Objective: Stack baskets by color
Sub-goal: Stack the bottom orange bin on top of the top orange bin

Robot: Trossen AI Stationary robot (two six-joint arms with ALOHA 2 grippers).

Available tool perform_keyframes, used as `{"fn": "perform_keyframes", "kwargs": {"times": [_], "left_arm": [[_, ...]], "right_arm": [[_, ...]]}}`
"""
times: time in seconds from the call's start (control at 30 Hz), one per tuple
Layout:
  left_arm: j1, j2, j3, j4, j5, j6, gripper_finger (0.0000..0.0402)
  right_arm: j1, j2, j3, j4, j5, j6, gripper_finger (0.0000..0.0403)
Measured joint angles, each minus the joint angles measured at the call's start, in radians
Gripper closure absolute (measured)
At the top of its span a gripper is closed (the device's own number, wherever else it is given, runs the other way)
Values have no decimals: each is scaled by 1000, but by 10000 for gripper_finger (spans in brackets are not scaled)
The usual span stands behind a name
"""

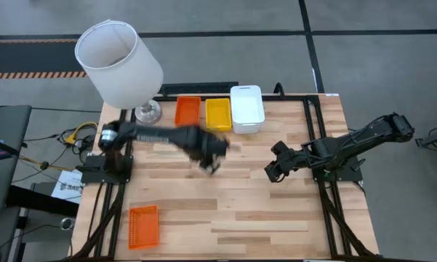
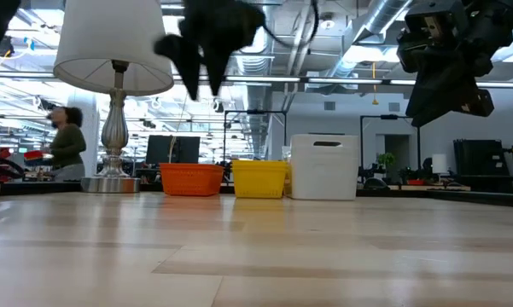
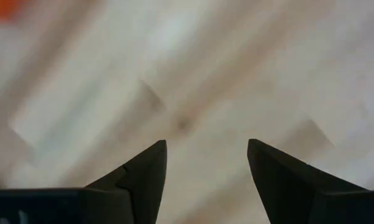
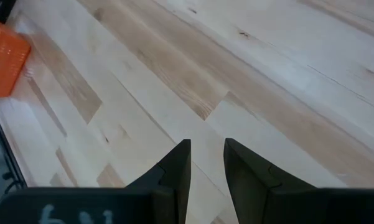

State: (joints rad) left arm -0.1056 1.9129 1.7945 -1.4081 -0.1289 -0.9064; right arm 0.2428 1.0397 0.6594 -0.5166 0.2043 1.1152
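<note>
At the table's far edge stand an orange basket (image 1: 187, 110), a yellow basket (image 1: 218, 113) and a larger white basket (image 1: 247, 109) side by side, bottoms on the wood; the low view shows them as orange (image 2: 191, 178), yellow (image 2: 259, 177) and white (image 2: 324, 166). Another orange basket (image 1: 143, 225) lies alone near the front left corner, also seen in the right wrist view (image 4: 3, 59). My left gripper (image 1: 209, 164) hangs blurred above mid-table, pointing down, open and empty (image 3: 206, 162). My right gripper (image 1: 273, 173) waits at the right, partly open, above bare wood.
A lamp with a big white shade (image 1: 120, 62) stands on its metal base (image 1: 148, 112) at the far left, just left of the orange basket. Bare wooden table (image 1: 225, 211) lies between the far row and the near basket. A person (image 2: 67, 141) shows beyond the table.
</note>
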Motion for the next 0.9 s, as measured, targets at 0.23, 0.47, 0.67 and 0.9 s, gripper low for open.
{"fn": "perform_keyframes", "kwargs": {"times": [0.23, 0.47, 0.67, 0.9], "left_arm": [[-318, 1, -14, -74, 43, -400, 190], [-539, 1, -15, -163, 164, -780, 190], [-670, -33, -103, -145, 282, -1041, 190], [-772, -185, -325, 38, 339, -1309, 190]], "right_arm": [[0, 0, 0, 0, -45, -29, 285], [0, 0, 0, 0, -57, -51, 285], [0, 0, 0, 0, -75, -54, 285], [-2, 0, 0, 3, -76, -67, 285]]}}
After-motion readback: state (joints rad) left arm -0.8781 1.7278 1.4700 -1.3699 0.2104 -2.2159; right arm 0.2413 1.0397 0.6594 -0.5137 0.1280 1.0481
